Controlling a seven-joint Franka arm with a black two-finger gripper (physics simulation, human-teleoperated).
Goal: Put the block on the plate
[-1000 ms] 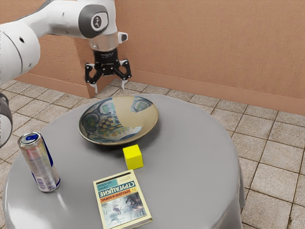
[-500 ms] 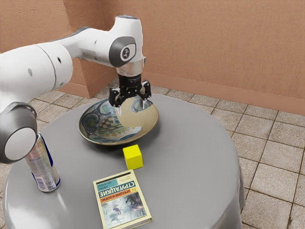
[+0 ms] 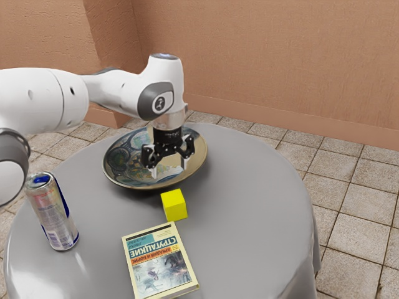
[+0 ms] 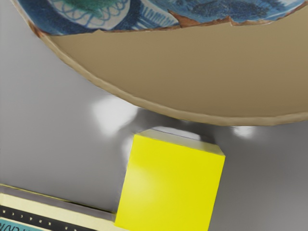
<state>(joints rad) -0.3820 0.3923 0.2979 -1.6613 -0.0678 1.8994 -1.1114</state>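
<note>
While the yellow block [image 3: 174, 205] sits on the surface [image 3: 249, 212] just beside the plate [image 3: 128, 163], the claw [image 3: 169, 169] hangs spread wide, gripping nothing.

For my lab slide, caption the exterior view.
Open end effector hovers above the table, yellow block beside the patterned plate.

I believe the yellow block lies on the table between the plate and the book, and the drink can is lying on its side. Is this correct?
Not quite: the can stands upright, as the exterior view shows. The yellow block is on the table between the plate and the book.
</note>
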